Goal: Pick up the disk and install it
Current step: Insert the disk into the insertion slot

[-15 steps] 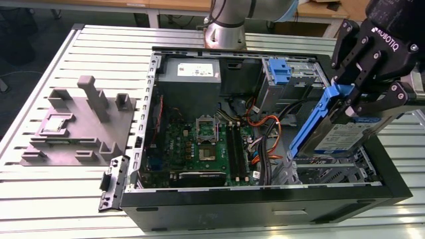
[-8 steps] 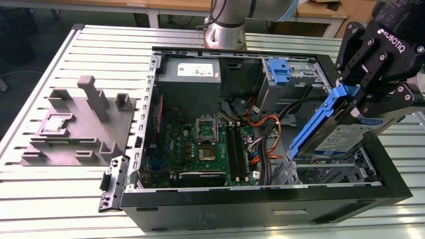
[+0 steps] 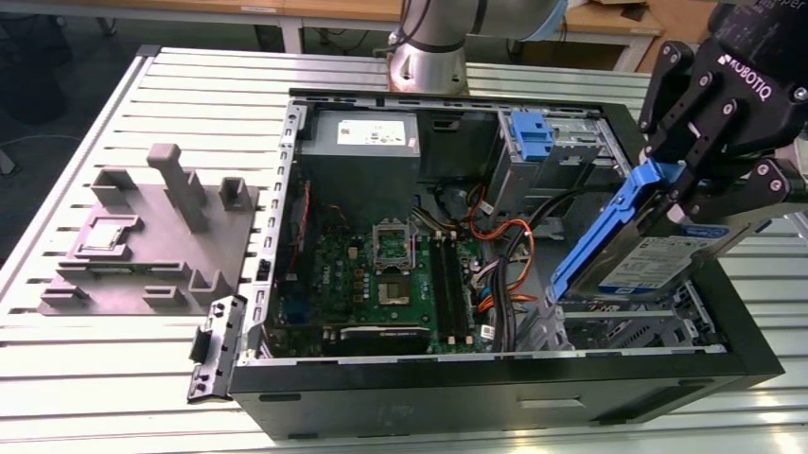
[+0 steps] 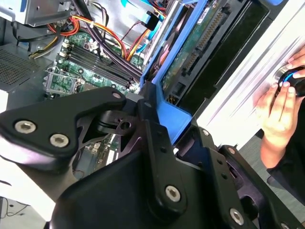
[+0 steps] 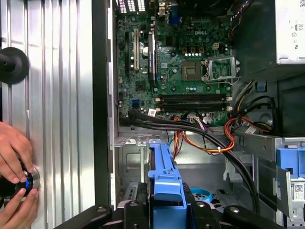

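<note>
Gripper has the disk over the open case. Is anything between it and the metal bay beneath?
Nothing visible does. The disk, clamped in the gripper's jaws, hangs tilted with its lower end at the metal bay. The black and orange cables run beside it, on the motherboard side, not visibly under it.

The silver-grey metal robot arm (image 3: 427, 45) shows as an upright column at the top of the exterior view. Its black two-fingered gripper (image 3: 713, 200) is at the exterior view's right, pointing straight down. In the second wrist view its black linked fingers (image 4: 153, 134) are clamped from both sides on the silver-grey metal disk (image 3: 659, 257) at its blue plastic edging, holding it slanted.
</note>
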Controlling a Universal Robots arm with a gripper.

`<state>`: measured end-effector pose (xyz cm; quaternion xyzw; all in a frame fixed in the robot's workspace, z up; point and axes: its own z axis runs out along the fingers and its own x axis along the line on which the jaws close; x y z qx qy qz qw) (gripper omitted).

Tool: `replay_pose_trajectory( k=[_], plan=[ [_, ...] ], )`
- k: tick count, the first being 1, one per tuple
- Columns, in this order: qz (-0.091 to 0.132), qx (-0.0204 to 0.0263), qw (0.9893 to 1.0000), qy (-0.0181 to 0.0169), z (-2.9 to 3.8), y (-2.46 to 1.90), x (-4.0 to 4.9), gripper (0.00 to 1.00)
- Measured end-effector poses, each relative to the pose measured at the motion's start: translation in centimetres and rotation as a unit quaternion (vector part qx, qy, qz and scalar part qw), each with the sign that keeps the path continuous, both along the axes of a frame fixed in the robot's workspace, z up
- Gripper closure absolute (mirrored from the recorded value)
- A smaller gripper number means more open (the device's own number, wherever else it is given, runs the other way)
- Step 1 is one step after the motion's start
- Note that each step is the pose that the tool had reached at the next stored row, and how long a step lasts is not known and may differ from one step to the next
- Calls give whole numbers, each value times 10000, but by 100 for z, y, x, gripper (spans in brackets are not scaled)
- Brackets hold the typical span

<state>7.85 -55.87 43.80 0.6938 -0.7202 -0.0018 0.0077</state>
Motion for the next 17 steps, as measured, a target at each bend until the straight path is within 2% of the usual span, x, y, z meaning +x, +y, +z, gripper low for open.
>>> replay_pose_trajectory(
  k=[6,8,11,17],
  plan=[
    [1,-4,10000,-12,28,1,1,64],
    [0,-4,10000,-50,28,1,0,64],
    [0,-6,9999,-147,28,0,-1,64],
    [2,-5,9998,-176,11,-7,-15,64]
  ],
)
